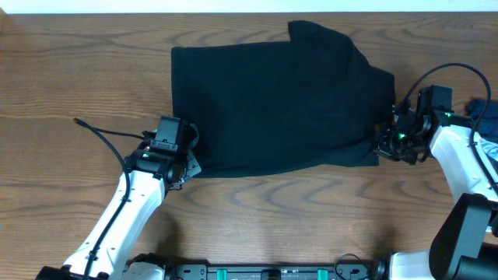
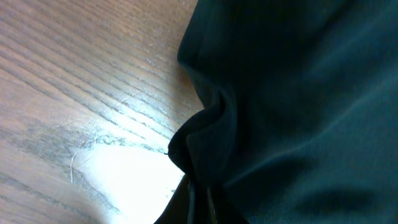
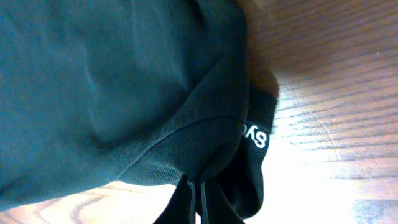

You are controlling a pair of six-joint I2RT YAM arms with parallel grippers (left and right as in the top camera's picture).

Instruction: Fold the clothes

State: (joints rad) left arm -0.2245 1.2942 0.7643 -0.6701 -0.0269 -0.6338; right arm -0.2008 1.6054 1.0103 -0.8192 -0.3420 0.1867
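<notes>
Black soft-fabric short-sleeved top [image 1: 272,101] lies spread on wooden desk [image 1: 70,70], mid-back. Left jaws clamped on its near-left corner, right jaws on near-right corner; likely so the edge lifts evenly for folding

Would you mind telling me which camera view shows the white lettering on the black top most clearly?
The right wrist view: the white lettering sits close up on a fabric edge of the black top. The overhead view shows the whole top but no lettering; the left wrist view shows only bunched dark fabric.
</notes>
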